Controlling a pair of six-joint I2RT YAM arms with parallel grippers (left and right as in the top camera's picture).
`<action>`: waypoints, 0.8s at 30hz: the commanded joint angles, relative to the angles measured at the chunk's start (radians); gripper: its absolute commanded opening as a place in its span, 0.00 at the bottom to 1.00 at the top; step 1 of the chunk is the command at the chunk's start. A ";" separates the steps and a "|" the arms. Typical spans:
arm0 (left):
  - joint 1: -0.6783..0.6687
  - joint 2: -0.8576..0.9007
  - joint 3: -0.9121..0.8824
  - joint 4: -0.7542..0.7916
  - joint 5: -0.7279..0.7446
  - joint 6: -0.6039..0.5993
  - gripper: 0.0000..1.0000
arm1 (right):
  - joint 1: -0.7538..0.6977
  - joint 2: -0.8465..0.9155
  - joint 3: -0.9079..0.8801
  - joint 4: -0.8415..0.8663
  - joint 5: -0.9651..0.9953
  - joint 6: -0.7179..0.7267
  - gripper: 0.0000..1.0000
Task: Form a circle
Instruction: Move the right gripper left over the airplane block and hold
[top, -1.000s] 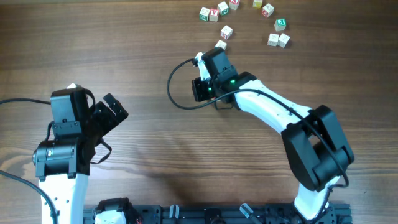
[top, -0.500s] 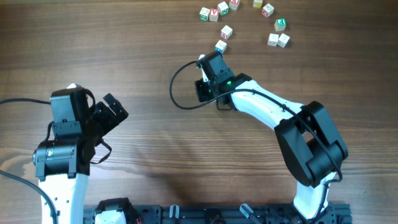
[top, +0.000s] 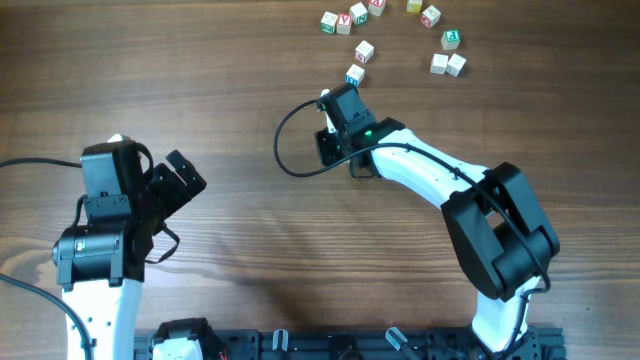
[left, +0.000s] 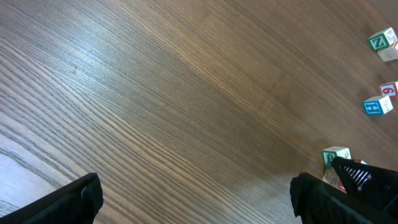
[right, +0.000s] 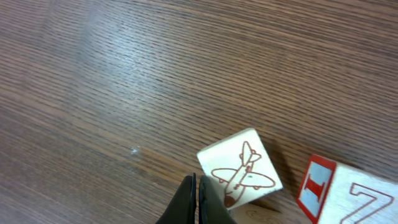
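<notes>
The circle is an open arc of small whitish letter cubes (top: 345, 22) at the table's far edge. A blue-faced cube (top: 355, 74) lies below the arc, just ahead of my right wrist (top: 345, 112). In the right wrist view my right gripper (right: 198, 198) is shut with nothing between its fingers. Its tips are near a cube with a red airplane drawing (right: 241, 173). Next to that cube sits one with a red I and a 7 (right: 339, 194). My left gripper (left: 196, 196) stands open over bare wood, far left of the cubes.
From the left wrist camera I see a green Z cube (left: 379, 42), a red-numbered cube (left: 388, 90), a blue cube (left: 377, 106) and a green-lettered cube (left: 336, 155) beside the right arm. A black cable (top: 285, 150) loops left of the right wrist.
The right arm swung a little to the left during the first half second, then stayed still. The cube ahead of it now shows a blue face. The left arm has not moved.
</notes>
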 joint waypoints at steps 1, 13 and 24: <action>0.005 0.001 -0.003 0.002 -0.013 -0.007 1.00 | 0.003 0.017 0.009 -0.001 0.025 -0.016 0.05; 0.005 0.001 -0.003 0.002 -0.013 -0.007 1.00 | 0.003 0.017 0.009 -0.005 0.047 -0.015 0.04; 0.005 0.001 -0.003 0.002 -0.013 -0.007 1.00 | 0.003 0.017 0.009 -0.008 0.048 -0.016 0.05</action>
